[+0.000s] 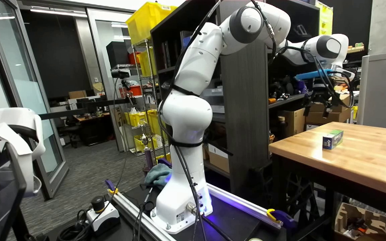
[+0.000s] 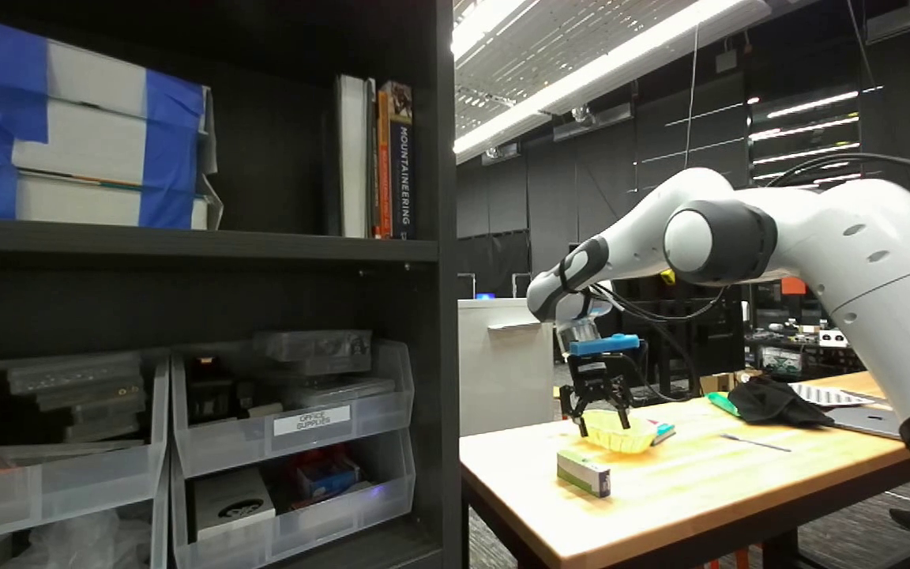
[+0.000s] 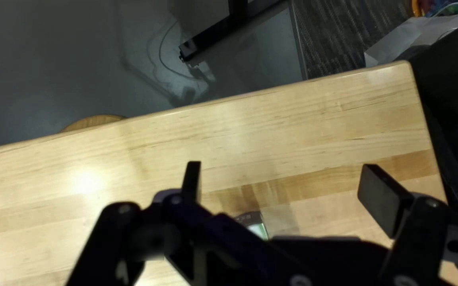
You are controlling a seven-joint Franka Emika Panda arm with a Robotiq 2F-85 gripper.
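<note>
My gripper (image 1: pixel 317 111) hangs above the wooden table (image 1: pixel 374 157), its jaws spread wide with nothing between them. Black finger pads (image 3: pixel 384 198) show on either side of the wrist view. Nearest below is a small box, blue and green in an exterior view (image 1: pixel 333 139), lying on the tabletop. In an exterior view the same box (image 2: pixel 583 474) stands in front of the yellow basket (image 2: pixel 617 439). Only a dark end and a white-green corner of the box (image 3: pixel 257 228) show in the wrist view; the gripper's linkage hides the rest.
A teal-topped item (image 2: pixel 663 433) sits at the basket's side. Farther along the table lie a pen-like object (image 2: pixel 755 442), a black cloth (image 2: pixel 775 403) and a laptop (image 2: pixel 870 421). A tall dark shelf (image 1: pixel 245 100) stands beside the arm. A grey partition (image 1: pixel 384 90) rises behind the table.
</note>
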